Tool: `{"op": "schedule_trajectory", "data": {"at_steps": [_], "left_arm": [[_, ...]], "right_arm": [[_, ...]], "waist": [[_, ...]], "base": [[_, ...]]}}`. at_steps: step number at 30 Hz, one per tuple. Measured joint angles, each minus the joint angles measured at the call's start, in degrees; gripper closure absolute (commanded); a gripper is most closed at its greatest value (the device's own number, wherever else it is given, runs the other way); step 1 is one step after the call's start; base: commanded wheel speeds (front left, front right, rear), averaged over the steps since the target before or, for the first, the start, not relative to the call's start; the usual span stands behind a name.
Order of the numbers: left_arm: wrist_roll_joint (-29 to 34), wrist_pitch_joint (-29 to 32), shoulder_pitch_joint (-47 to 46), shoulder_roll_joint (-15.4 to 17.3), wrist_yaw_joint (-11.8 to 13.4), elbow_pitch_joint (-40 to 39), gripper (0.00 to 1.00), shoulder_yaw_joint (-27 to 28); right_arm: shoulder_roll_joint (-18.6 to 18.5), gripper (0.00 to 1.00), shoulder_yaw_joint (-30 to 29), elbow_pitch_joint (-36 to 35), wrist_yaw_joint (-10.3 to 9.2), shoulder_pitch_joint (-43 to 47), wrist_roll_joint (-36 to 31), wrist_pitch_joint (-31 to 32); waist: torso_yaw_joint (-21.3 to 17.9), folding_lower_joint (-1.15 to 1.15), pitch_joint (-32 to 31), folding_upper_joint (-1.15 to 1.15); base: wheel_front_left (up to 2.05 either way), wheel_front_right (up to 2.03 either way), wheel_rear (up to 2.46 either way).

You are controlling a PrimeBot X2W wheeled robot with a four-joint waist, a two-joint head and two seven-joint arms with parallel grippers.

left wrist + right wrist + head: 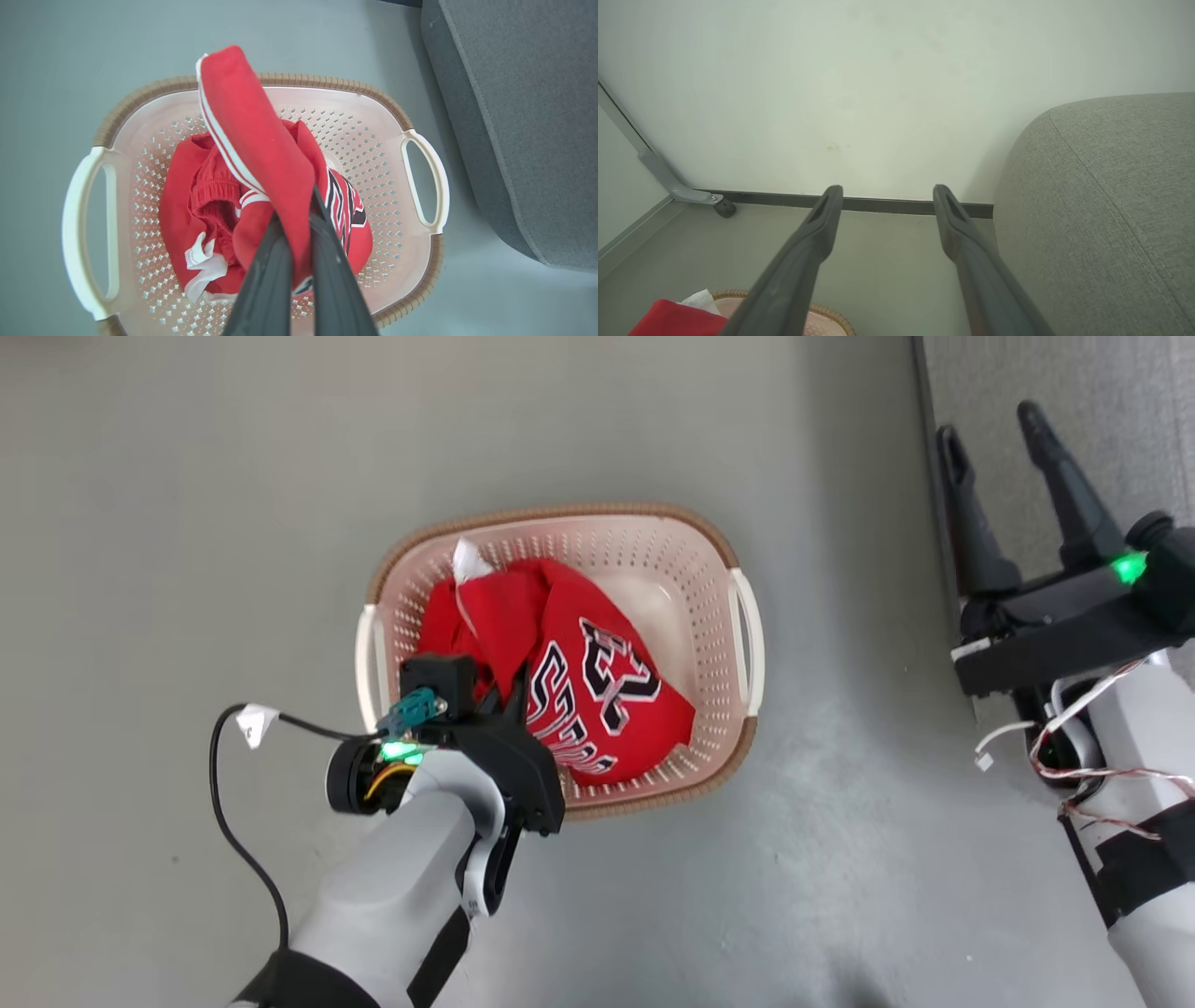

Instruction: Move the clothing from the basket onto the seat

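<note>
While the left gripper (299, 210) stands clamped on the red clothing (252, 140) above the basket (327, 83), the right gripper (887, 191) hangs spread wide beside the seat (1111, 186).

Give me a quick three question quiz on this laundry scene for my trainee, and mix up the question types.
1. True or false: the left gripper is shut on a fold of the red clothing above the basket.
2. Pick one. The basket stands: A, on the floor beside the seat; B, on a table; C, on a shelf.
3. Fill the gap: the jaws of the right gripper stand ____.

Key: 1 true; 2 A; 3 open.
</note>
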Motion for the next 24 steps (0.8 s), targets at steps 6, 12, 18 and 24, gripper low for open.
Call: {"op": "schedule_trajectory", "data": {"at_steps": [6,12,18,24], "left_arm": [[0.01,0.0,3.27,-0.11,-0.04,-0.08,1.0,2.97],[0.96,0.0,6.16,-0.21,-0.53,-0.23,1.0,5.64],[3.39,0.0,9.0,0.02,-0.53,-1.75,1.0,8.17],[5.65,0.0,11.41,1.25,-0.47,-3.92,1.0,11.12]], "right_arm": [[0.62,0.0,0.13,2.72,0.0,2.4,0.01,0.0],[1.62,0.0,0.36,4.75,0.01,5.24,0.04,0.0],[2.41,0.0,0.53,6.53,0.01,7.54,0.09,0.01],[3.04,0.0,0.57,8.13,0.01,9.7,0.09,0.01]], "waist": [[1.18,0.0,-4.96,0.0],[2.33,0.0,-9.81,0.0],[3.5,0.0,-14.36,0.0],[4.76,0.0,-18.41,-0.01]], "base": [[0.0,0.0,0.0],[0.0,0.0,0.0],[0.0,0.0,0.0],[0.0,0.0,0.0]]}}
